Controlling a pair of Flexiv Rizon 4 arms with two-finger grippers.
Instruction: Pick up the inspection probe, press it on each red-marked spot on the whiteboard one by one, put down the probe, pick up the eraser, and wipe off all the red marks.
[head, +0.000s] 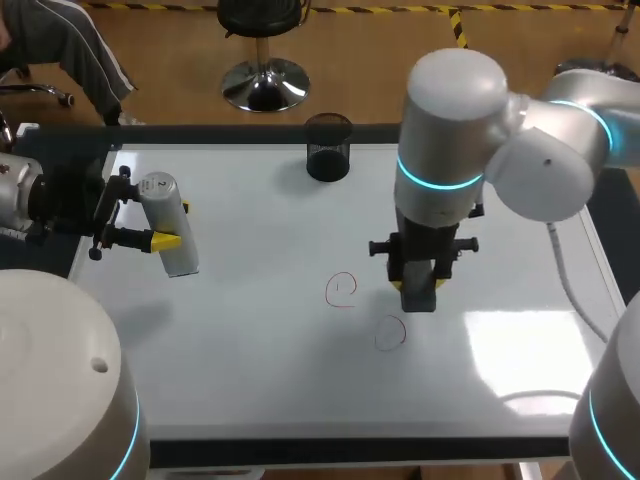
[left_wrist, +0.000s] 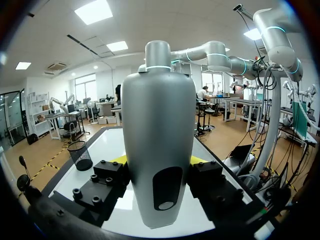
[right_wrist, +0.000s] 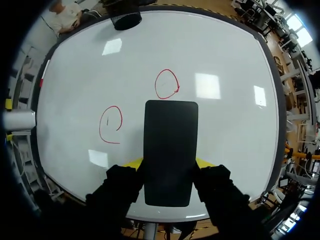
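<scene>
At the left of the whiteboard (head: 250, 390), the left gripper (head: 174, 226) sits with its yellow-tipped fingers clamped on the probe (head: 168, 212). The probe is a pale grey cylinder whose long axis runs far to near, crosswise to the fingers, and the left wrist view shows one finger against each of its flanks. It is thus in hand rather than set down, and it lies well apart from the marks. Further right, a black mesh cup (head: 328, 148) stands at the far edge of the board, clear of the working area. Right of middle lie the two marks, both unwiped: the left red ring (head: 342, 290), and the right red ring (head: 390, 333) slightly nearer. Just right of these, the right gripper (head: 420, 285) points straight down with its fingers closed on the eraser (head: 420, 300). The eraser is a dark block whose long axis runs crosswise to the fingers, level with the board. Whether its underside touches the surface cannot be told. In the right wrist view, one ring lies just ahead of the eraser's end and the other off to one side, neither covered by it. The deciding relation is therefore this: both rings lie to the left of the eraser and close by, the right arm is much the nearer, and a short leftward stroke should probably meet the right red ring first.
</scene>
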